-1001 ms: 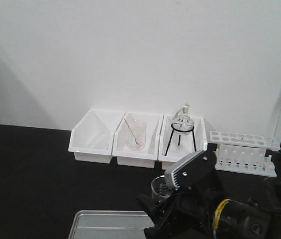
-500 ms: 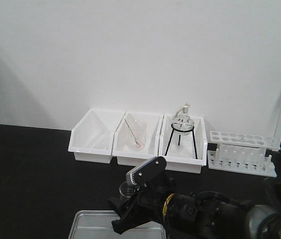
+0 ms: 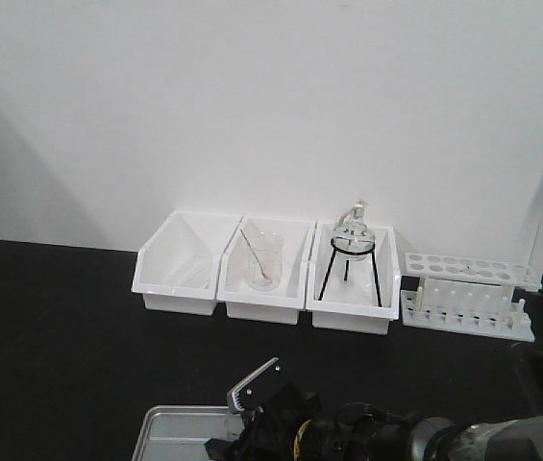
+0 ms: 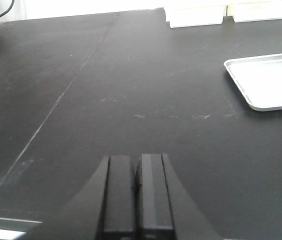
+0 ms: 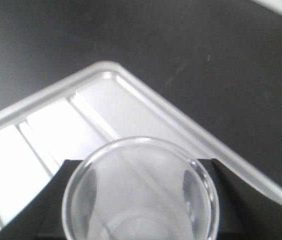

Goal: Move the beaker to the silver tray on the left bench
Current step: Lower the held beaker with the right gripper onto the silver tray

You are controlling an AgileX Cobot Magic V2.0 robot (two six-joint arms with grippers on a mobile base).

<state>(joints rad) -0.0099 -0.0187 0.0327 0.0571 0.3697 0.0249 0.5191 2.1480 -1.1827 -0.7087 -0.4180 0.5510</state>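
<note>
The beaker (image 5: 140, 146), clear and with nothing in it, fills the bottom of the right wrist view. My right gripper (image 5: 141, 210) is shut on it, with black fingers (image 5: 56, 200) against both sides of the glass. It hangs over the far part of the silver tray (image 5: 51, 125), which lies on the black left bench (image 5: 205, 60). In the front view my right arm (image 3: 348, 437) sits low over the tray (image 3: 170, 427) and hides the beaker. My left gripper (image 4: 137, 165) is shut on nothing above bare bench, left of the tray (image 4: 270, 80).
Three white bins (image 3: 177, 264) line the white wall. One holds a beaker with a rod (image 3: 262, 261) and another a round flask on a black tripod (image 3: 352, 242). A white test-tube rack (image 3: 463, 293) stands to their right.
My right arm has swung left and sunk lower with the beaker, from right of the tray to over it. The left gripper's earlier state is not shown.
</note>
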